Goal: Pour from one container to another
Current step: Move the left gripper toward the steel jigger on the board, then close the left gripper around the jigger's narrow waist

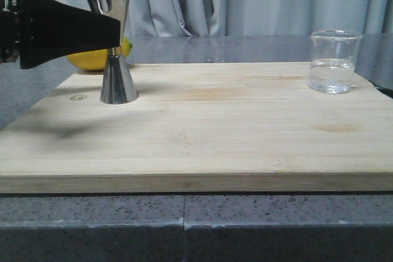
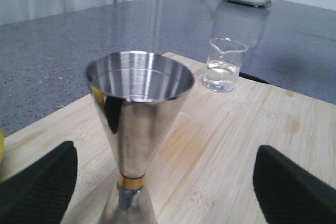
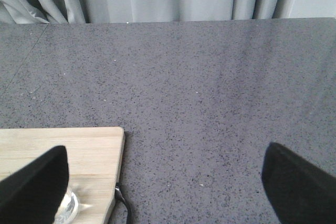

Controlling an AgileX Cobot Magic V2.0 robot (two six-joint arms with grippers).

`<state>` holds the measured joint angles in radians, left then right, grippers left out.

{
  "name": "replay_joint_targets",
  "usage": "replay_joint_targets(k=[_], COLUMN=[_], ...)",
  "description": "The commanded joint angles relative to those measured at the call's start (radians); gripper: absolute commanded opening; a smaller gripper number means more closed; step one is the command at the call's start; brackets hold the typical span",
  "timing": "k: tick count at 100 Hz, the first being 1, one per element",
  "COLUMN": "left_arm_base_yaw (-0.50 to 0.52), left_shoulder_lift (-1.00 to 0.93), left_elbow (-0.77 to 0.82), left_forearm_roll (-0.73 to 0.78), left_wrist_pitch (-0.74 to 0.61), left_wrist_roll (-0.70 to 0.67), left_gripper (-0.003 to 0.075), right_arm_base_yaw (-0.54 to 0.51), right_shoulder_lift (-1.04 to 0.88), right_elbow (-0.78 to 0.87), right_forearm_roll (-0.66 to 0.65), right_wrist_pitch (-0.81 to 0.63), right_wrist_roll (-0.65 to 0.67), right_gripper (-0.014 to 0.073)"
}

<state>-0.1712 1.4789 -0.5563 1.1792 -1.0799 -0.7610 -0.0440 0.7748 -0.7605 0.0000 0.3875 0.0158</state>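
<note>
Beaker [image 1: 333,61]: standing upright near the wooden board's [image 1: 202,133] far right corner, holding some clear liquid, nothing touching it.
Jigger [image 1: 115,41]: standing upright at the board's far left, well apart from the beaker.
Left end effector [image 2: 167,182]: fingers spread apart, flanking the jigger's waist without gripping.
Right end effector [image 3: 168,182]: fingers apart, hovering above the beaker at the board's edge and the grey bench [image 3: 210,93].
Lemon [image 1: 98,58]: lying behind the jigger.

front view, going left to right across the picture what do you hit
left gripper → steel jigger standing on the wooden board → glass beaker with clear liquid, near the board's far right corner. The yellow fruit behind the jigger overlaps it, so I leave it out.
</note>
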Motion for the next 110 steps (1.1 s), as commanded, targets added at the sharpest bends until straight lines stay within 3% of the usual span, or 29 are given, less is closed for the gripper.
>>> replay_joint_targets(k=[1, 52, 110], left_arm_base_yaw=[0.003, 0.003, 0.003], left_shoulder_lift=[-0.018, 0.166, 0.225], left_elbow=[-0.029, -0.124, -0.180], left_forearm_roll=[-0.035, -0.019, 0.036], left_wrist_pitch=[-0.057, -0.097, -0.181], left_wrist_roll=[-0.015, -0.015, -0.040], left_gripper=[0.0618, 0.0618, 0.0618], right_arm_base_yaw=[-0.007, -0.007, -0.007], right_shoulder_lift=[0.003, 0.003, 0.003], right_elbow=[-0.027, -0.027, -0.027], right_forearm_roll=[-0.010, -0.012, -0.025], right_wrist_pitch=[-0.086, -0.095, -0.103], right_wrist_roll=[-0.009, -0.009, -0.009], right_gripper=[0.0655, 0.0655, 0.0655])
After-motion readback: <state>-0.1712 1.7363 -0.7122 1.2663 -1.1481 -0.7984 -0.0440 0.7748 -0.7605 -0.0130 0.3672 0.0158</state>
